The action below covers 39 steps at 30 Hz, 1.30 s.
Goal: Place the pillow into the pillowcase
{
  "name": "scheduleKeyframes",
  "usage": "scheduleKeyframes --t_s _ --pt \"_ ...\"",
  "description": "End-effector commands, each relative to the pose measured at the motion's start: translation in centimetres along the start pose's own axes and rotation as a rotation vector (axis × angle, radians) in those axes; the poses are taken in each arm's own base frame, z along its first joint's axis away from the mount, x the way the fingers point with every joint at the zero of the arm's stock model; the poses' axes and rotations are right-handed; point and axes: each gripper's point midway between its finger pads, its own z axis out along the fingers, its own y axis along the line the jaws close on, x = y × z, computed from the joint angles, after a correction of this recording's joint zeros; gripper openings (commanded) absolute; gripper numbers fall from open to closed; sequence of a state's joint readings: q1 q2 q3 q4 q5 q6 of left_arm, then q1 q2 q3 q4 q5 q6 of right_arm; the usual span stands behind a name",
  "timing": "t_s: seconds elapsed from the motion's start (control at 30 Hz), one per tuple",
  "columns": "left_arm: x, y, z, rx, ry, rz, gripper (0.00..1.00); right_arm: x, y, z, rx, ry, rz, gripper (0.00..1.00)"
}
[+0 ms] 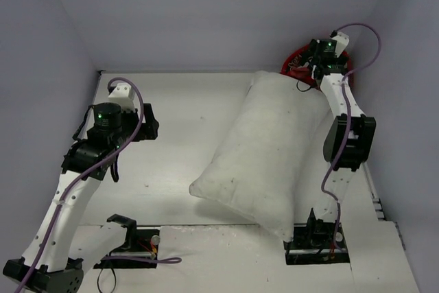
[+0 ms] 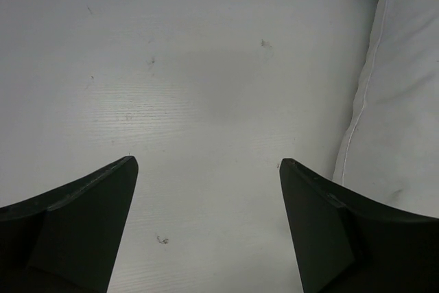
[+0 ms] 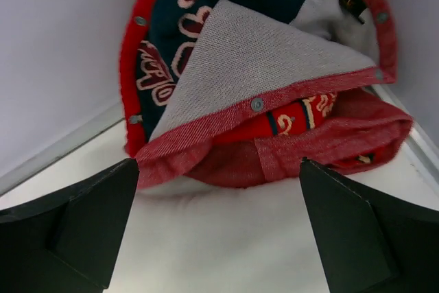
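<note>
Pillow [image 1: 264, 156] and pillowcase [image 1: 296, 65] at what we judged an early stage of the task. In the overhead view the white pillow lay bare on the table [image 1: 178, 101], its long axis running from about 6 o'clock up toward 1 o'clock, with no part of it inside the cover. The red pillowcase sat bunched in the far corner at 1 o'clock, touching the pillow's far end. The right gripper [image 3: 218, 168] hovered just before that bundle, its fingers spread wide with nothing between them. Its wrist view showed us a folded-back flap with grey lining and a row of snaps, and beneath it what we took for the mouth of the cover. The left gripper [image 2: 207, 162] hung over bare table at 9 o'clock, equally wide and empty, with the pillow's seamed edge at its 3 o'clock. We counted nothing as done: the mouth had yet to be grasped and spread, the pillow fed in, and the cover drawn along its length. Whether the snaps were all undone we could not tell.
</note>
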<state>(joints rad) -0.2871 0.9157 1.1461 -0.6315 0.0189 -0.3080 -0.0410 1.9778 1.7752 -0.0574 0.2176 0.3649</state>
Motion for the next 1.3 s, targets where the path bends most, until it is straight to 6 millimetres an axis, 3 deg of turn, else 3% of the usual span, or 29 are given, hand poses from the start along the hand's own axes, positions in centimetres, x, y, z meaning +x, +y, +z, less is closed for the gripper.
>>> scheduleKeyframes --t_s 0.0,0.03,0.07,0.13,0.17,0.2,0.23,0.27,0.33,0.37,0.4,0.43,0.5,0.53,0.57,0.6,0.63,0.7,0.8,0.83,0.9,0.93,0.97,1.03,1.07,1.13,1.17,1.27 --pt "-1.3 -0.7 -0.4 0.032 -0.05 -0.008 0.81 -4.2 1.9 2.1 -0.028 -0.112 0.018 1.0" --pt "-0.9 -0.6 -0.2 0.031 -0.041 -0.006 0.81 -4.1 1.9 3.0 -0.023 -0.113 0.013 1.0" --pt "-0.8 -0.6 -0.2 0.031 -0.036 -0.007 0.81 -2.0 1.6 5.3 -0.003 -0.079 0.0 1.0" --pt "-0.3 -0.7 0.2 0.036 -0.014 -0.009 0.81 -2.3 2.1 6.9 -0.011 -0.094 0.002 1.0" --pt "0.0 -0.9 0.2 0.043 -0.001 -0.012 0.81 0.0 1.8 9.0 0.001 -0.058 -0.008 1.0" --pt "0.4 -0.9 0.5 0.042 0.016 -0.012 0.81 -0.4 2.2 9.6 -0.01 -0.07 -0.003 1.0" --pt "0.6 -0.8 0.5 0.04 0.025 -0.014 0.81 0.1 2.3 10.3 -0.01 -0.066 -0.006 1.0" --pt "0.9 -0.7 0.5 0.034 0.038 -0.013 0.81 1.9 1.9 11.8 0.0 -0.038 -0.014 1.0" --pt "1.3 -0.5 0.6 0.026 0.05 -0.008 0.81 1.9 2.5 12.8 -0.021 -0.056 -0.01 1.0" --pt "1.4 -0.4 0.5 0.022 0.055 -0.003 0.81 2.8 2.6 13.7 -0.029 -0.052 -0.024 1.0" --pt "1.4 -0.2 0.5 0.013 0.051 0.001 0.81 2.8 2.9 14.0 -0.047 -0.057 -0.037 0.94" --pt "1.4 -0.1 0.4 0.011 0.049 0.007 0.8 3.1 4.0 14.1 -0.106 -0.05 -0.055 0.73" --pt "1.2 0.0 0.4 0.003 0.044 0.017 0.71 1.9 5.7 13.6 -0.19 -0.09 -0.112 0.43" --pt "1.0 0.1 0.4 -0.001 0.041 0.028 0.64 0.1 7.3 12.4 -0.257 -0.139 -0.128 0.21" --pt "0.8 0.2 0.4 -0.004 0.034 0.034 0.6 -0.7 8.3 11.5 -0.307 -0.173 -0.191 0.12" --pt "0.7 0.2 0.5 -0.008 0.037 0.04 0.58 -1.6 10.1 10.2 -0.353 -0.215 -0.229 0.07" --pt "0.6 0.4 0.6 -0.015 0.035 0.05 0.57 -4.9 11.6 7.7 -0.398 -0.313 -0.255 0.0" --pt "0.1 0.3 0.6 -0.014 0.029 0.057 0.56 -6.7 14.8 4.5 -0.477 -0.385 -0.346 0.0" --pt "-0.6 0.1 0.8 -0.012 0.022 0.058 0.56 -11.7 20.4 -3.1 -0.622 -0.561 -0.483 0.0" --pt "-0.8 0.1 0.8 -0.012 0.02 0.058 0.56 -13.5 22.3 -6.8 -0.675 -0.63 -0.518 0.0" --pt "-1.3 0.6 0.8 -0.043 0.012 0.063 0.54 -15.6 24.9 -12.0 -0.785 -0.716 -0.535 0.0" --pt "-2.3 0.5 0.2 -0.044 -0.011 0.065 0.53 -17.2 25.8 -15.8 -0.832 -0.772 -0.537 0.0" --pt "-2.8 0.8 -0.2 -0.064 -0.019 0.063 0.52 -16.9 27.8 -18.9 -0.903 -0.799 -0.542 0.0" --pt "-5.2 0.7 -1.6 -0.078 -0.081 0.055 0.52 -18.1 29.6 -25.5 -1.011 -0.891 -0.558 0.0" --pt "-5.9 1.0 -2.2 -0.095 -0.102 0.053 0.52 -17.0 31.7 -29.0 -1.09 -0.913 -0.563 0.0" --pt "-7.4 1.1 -3.5 -0.103 -0.153 0.046 0.52 -16.8 33.1 -34.8 -1.211 -0.976 -0.573 0.03" --pt "-8.1 1.0 -4.2 -0.101 -0.179 0.043 0.52 -15.2 34.6 -38.0 -1.296 -0.982 -0.571 0.06" --pt "-8.1 1.4 -5.4 -0.115 -0.212 0.029 0.52 -11.7 36.2 -43.0 -1.45 -0.955 -0.583 0.08"
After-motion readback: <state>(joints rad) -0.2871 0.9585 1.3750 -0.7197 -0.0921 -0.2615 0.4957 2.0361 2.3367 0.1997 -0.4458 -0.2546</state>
